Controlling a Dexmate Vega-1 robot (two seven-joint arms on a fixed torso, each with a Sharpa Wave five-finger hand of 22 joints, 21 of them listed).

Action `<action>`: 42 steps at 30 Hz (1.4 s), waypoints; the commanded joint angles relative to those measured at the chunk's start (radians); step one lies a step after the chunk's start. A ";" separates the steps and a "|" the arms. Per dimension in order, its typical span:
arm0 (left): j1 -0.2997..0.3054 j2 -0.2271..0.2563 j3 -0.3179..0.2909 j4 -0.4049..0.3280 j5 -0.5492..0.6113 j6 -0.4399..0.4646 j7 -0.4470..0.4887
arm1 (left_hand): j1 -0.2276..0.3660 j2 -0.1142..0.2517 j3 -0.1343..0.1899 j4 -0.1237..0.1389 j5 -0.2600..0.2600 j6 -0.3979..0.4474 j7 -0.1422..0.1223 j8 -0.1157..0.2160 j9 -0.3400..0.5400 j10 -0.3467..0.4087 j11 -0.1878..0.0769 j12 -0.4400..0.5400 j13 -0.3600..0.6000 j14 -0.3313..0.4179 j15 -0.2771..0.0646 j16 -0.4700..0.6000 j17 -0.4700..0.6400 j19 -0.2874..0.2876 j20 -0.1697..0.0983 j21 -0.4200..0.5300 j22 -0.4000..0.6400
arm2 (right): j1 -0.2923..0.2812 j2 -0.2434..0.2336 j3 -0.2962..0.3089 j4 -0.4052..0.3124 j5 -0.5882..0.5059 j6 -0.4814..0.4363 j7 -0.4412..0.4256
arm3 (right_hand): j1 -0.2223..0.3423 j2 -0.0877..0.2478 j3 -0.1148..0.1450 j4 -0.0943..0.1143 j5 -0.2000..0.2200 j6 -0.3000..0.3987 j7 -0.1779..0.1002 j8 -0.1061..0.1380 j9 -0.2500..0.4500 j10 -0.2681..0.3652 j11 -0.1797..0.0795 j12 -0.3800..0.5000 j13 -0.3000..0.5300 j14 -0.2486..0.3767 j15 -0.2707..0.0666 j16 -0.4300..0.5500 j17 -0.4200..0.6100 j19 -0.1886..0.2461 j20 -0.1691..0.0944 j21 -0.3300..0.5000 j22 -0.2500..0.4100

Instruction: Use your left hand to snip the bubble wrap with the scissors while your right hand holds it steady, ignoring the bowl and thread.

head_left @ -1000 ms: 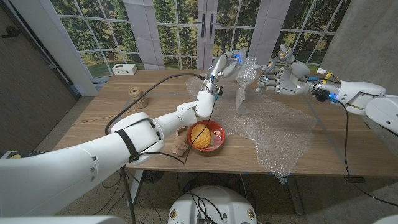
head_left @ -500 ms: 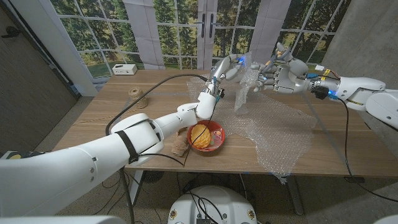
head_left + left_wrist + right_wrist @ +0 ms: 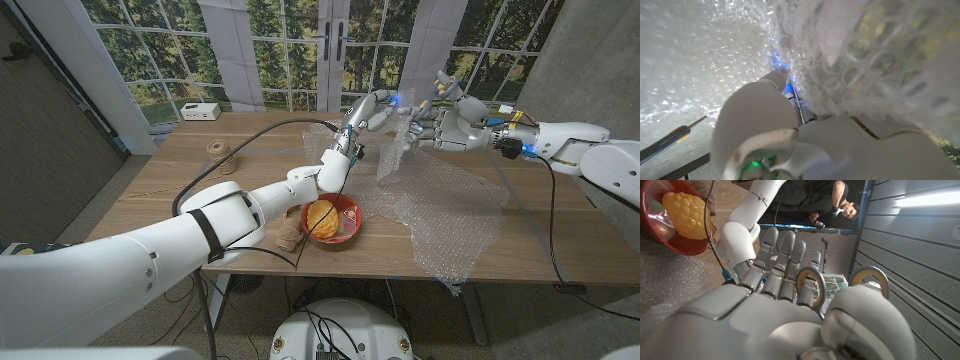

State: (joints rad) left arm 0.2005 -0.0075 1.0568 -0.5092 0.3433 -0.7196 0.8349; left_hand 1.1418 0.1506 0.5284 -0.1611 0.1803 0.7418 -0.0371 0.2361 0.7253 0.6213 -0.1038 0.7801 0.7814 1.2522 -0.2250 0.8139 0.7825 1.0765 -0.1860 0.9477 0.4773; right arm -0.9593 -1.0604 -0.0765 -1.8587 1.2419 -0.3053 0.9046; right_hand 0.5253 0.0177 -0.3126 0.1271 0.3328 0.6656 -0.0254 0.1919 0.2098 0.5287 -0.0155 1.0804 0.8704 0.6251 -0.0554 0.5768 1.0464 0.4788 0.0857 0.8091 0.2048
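Head view: clear, limp, featherlight bubble-wrap sheet [image 3: 440, 205] draped over wooden desk [image 3: 180, 180], raised edge pinched by left hand; right hand grip unclear.

Tall paned windows [image 3: 290, 45] showing trees stand behind the wooden table [image 3: 200, 180].

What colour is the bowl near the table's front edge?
Red; the bowl shows best in the head view, holding a yellow item.
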 commanded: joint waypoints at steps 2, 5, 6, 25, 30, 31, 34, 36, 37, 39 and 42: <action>-0.034 -0.041 0.046 0.090 -0.016 -0.044 0.019 | 0.007 -0.014 -0.015 -0.004 0.000 0.036 0.000 -0.006 -0.010 0.035 0.002 -0.009 -0.022 -0.006 -0.001 0.011 -0.001 -0.009 -0.034 0.018 0.000 | 0.033 -0.003 -0.034 -0.009 -0.007 -0.005 0.013 | -0.011 0.000 -0.009 -0.001 0.000 -0.076 0.074 -0.002 -0.001 -0.003 -0.006 0.002 0.004 0.007 -0.055 0.003 0.001 0.006 0.006 -0.002 0.001; -0.037 -0.039 0.058 0.088 -0.020 -0.046 0.013 | 0.011 -0.019 -0.022 -0.006 -0.001 0.046 -0.001 -0.010 -0.016 0.046 0.003 -0.015 -0.034 -0.005 -0.001 0.015 -0.001 -0.012 -0.034 0.023 -0.001 | 0.032 -0.011 -0.031 -0.021 -0.005 -0.008 0.010 | -0.012 -0.001 -0.010 -0.001 0.000 -0.079 0.076 -0.003 -0.002 -0.003 -0.003 0.001 0.003 0.006 -0.054 0.003 0.002 0.006 0.006 -0.002 0.001; -0.039 -0.038 0.062 0.087 -0.019 -0.044 0.011 | 0.013 -0.020 -0.025 -0.007 -0.001 0.053 -0.002 -0.011 -0.018 0.052 0.004 -0.018 -0.039 -0.005 -0.001 0.017 -0.001 -0.013 -0.034 0.026 -0.001 | 0.034 -0.012 -0.032 -0.024 -0.004 -0.009 0.012 | -0.012 -0.002 -0.010 -0.001 0.000 -0.080 0.076 -0.003 -0.002 -0.002 -0.004 0.001 0.002 0.005 -0.054 0.001 0.000 0.006 0.006 -0.002 0.001; -0.053 -0.056 0.097 0.108 -0.055 -0.031 0.007 | 0.028 -0.022 -0.052 -0.003 -0.001 0.076 -0.001 -0.032 -0.046 0.080 -0.007 -0.050 -0.079 -0.007 -0.001 0.030 -0.012 -0.025 -0.032 0.048 -0.011 | 0.108 0.017 -0.148 0.021 0.019 -0.103 0.045 | -0.016 -0.003 -0.010 0.001 -0.001 -0.099 0.079 -0.006 -0.004 -0.009 -0.003 -0.009 -0.011 -0.002 -0.051 -0.003 -0.003 0.003 0.008 -0.006 0.001; -0.056 -0.057 0.104 0.114 -0.062 -0.027 0.024 | 0.030 -0.020 -0.056 -0.001 0.000 0.078 -0.004 -0.036 -0.052 0.080 -0.010 -0.053 -0.077 -0.007 -0.001 0.033 -0.014 -0.026 -0.031 0.050 -0.017 | 0.109 0.018 -0.150 0.032 0.024 -0.109 0.046 | -0.016 -0.003 -0.010 0.000 -0.001 -0.099 0.079 -0.005 -0.005 -0.007 -0.004 -0.009 -0.014 -0.003 -0.052 -0.003 -0.003 0.003 0.009 -0.006 0.001; -0.056 -0.057 0.104 0.114 -0.065 -0.024 0.025 | 0.030 -0.021 -0.057 -0.001 0.000 0.078 -0.003 -0.036 -0.053 0.079 -0.010 -0.054 -0.076 -0.008 -0.001 0.033 -0.015 -0.026 -0.031 0.051 -0.017 | 0.110 0.019 -0.152 0.034 0.026 -0.111 0.048 | -0.016 -0.003 -0.010 0.000 -0.001 -0.100 0.078 -0.005 -0.005 -0.008 -0.004 -0.009 -0.013 -0.004 -0.053 -0.003 -0.003 0.004 0.008 -0.006 0.001; -0.056 -0.057 0.109 0.115 -0.069 -0.021 0.025 | 0.033 -0.022 -0.060 -0.002 0.000 0.081 -0.005 -0.038 -0.057 0.080 -0.011 -0.057 -0.078 -0.009 -0.001 0.034 -0.017 -0.027 -0.032 0.054 -0.020 | 0.114 0.021 -0.155 0.038 0.030 -0.118 0.051 | -0.016 -0.003 -0.009 0.000 -0.001 -0.100 0.078 -0.005 -0.005 -0.009 -0.001 -0.009 -0.013 -0.003 -0.053 -0.003 -0.004 0.003 0.008 -0.007 0.001; -0.056 -0.057 0.113 0.115 -0.067 -0.020 0.031 | 0.035 -0.021 -0.063 -0.002 0.000 0.083 -0.007 -0.040 -0.061 0.082 -0.012 -0.061 -0.081 -0.008 -0.001 0.037 -0.017 -0.027 -0.032 0.056 -0.023 | 0.113 0.023 -0.157 0.038 0.030 -0.118 0.049 | -0.016 -0.003 -0.009 0.000 -0.001 -0.100 0.078 -0.004 -0.005 -0.009 -0.001 -0.009 -0.014 -0.003 -0.051 -0.003 -0.003 0.003 0.008 -0.007 0.001; -0.056 -0.057 0.116 0.115 -0.067 -0.018 0.036 | 0.035 -0.020 -0.064 -0.001 0.000 0.083 -0.008 -0.040 -0.062 0.082 -0.013 -0.062 -0.081 -0.009 -0.001 0.037 -0.018 -0.028 -0.031 0.056 -0.024 | 0.114 0.023 -0.159 0.039 0.031 -0.122 0.050 | -0.016 -0.003 -0.010 0.000 -0.001 -0.099 0.079 -0.004 -0.005 -0.009 -0.002 -0.009 -0.013 -0.004 -0.050 -0.003 -0.003 0.003 0.008 -0.007 0.001; -0.056 -0.058 0.117 0.116 -0.069 -0.015 0.037 | 0.037 -0.021 -0.065 -0.002 0.000 0.082 -0.008 -0.042 -0.065 0.084 -0.013 -0.063 -0.081 -0.009 -0.001 0.039 -0.019 -0.028 -0.032 0.058 -0.026 | 0.115 0.021 -0.160 0.038 0.028 -0.122 0.050 | -0.016 -0.004 -0.010 0.000 -0.001 -0.100 0.078 -0.004 -0.005 -0.008 -0.002 -0.008 -0.013 -0.004 -0.051 -0.004 -0.004 0.003 0.008 -0.007 0.001; -0.056 -0.059 0.123 0.119 -0.070 -0.012 0.047 | 0.038 -0.020 -0.067 -0.001 0.000 0.084 -0.010 -0.043 -0.068 0.081 -0.015 -0.067 -0.082 -0.009 -0.001 0.040 -0.020 -0.029 -0.032 0.059 -0.028 | 0.116 0.020 -0.162 0.040 0.030 -0.129 0.050 | -0.017 -0.004 -0.010 0.000 -0.001 -0.103 0.079 -0.005 -0.005 -0.009 -0.002 -0.009 -0.014 -0.003 -0.053 -0.004 -0.005 0.003 0.009 -0.008 0.001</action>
State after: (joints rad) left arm 0.1464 -0.0631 1.1622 -0.3979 0.2818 -0.7447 0.8576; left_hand 1.1636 0.1294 0.4682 -0.1641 0.1803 0.8183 -0.0463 0.1957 0.6576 0.6979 -0.1124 0.7194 0.6988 1.2469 -0.2303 0.8481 0.7624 1.0515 -0.1751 0.9991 0.4494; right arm -0.8521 -1.0422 -0.2250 -1.8291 1.2662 -0.4159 0.9509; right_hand 0.5172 0.0096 -0.3155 0.1300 0.3328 0.6510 -0.0285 0.1881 0.2045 0.5192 -0.0138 1.0754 0.8566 0.6212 -0.0593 0.5729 1.0416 0.4788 0.0857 0.8015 0.2048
